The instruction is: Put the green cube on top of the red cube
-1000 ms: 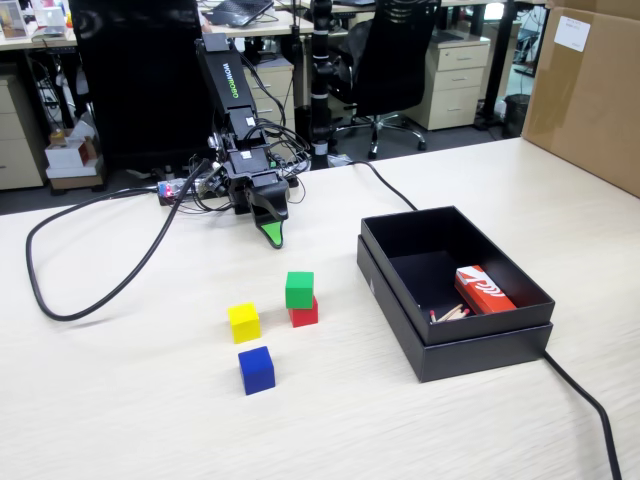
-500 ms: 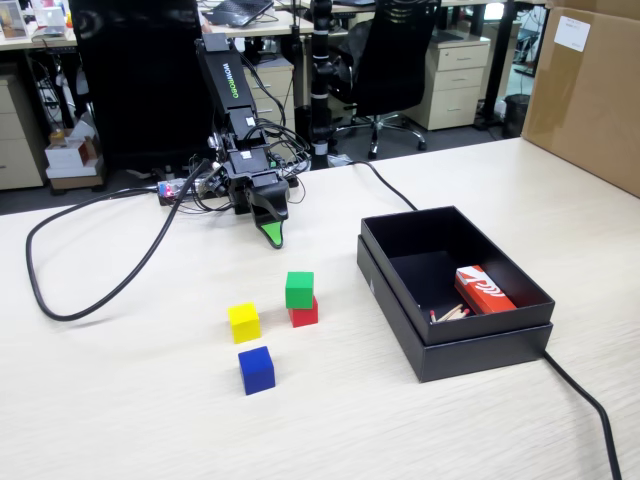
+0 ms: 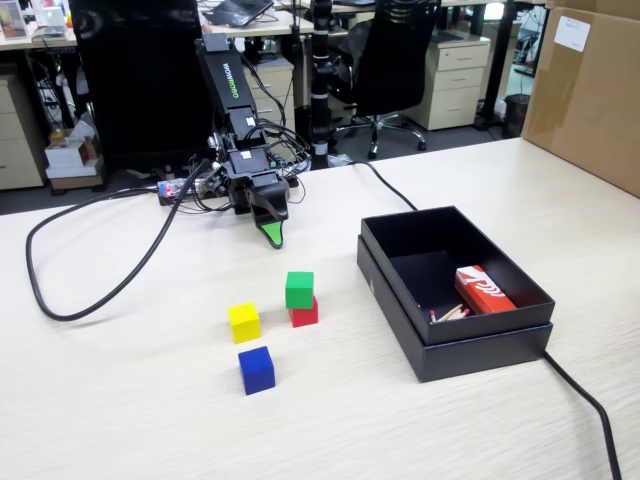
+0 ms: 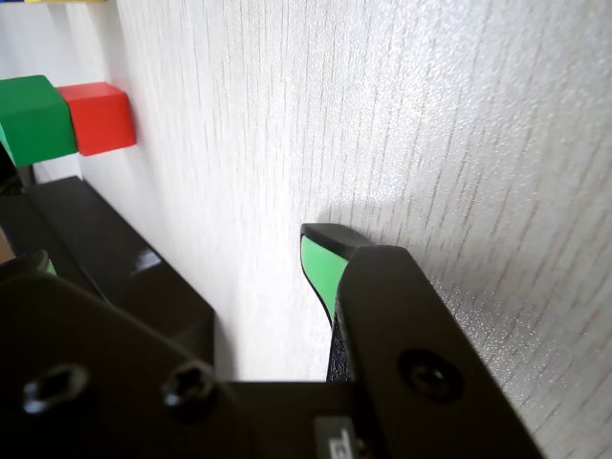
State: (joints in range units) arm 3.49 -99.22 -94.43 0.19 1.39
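Fixed view counts four cubes: one green cube (image 3: 299,288) atop one red cube (image 3: 305,313), one yellow (image 3: 244,322), one blue (image 3: 256,369) beside. Gripper (image 3: 272,236) (empty; jaw gap unreadable) rests folded behind the stack.

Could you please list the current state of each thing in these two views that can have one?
green cube: stacked on the red cube, free of the gripper.
red cube: on the table, under the green cube.
yellow cube: on the table, alone.
blue cube: on the table, alone.
black box: open, a red-and-white packet inside.
gripper: empty, tip at the table behind the cubes; fingers overlap, so open or shut unclear.
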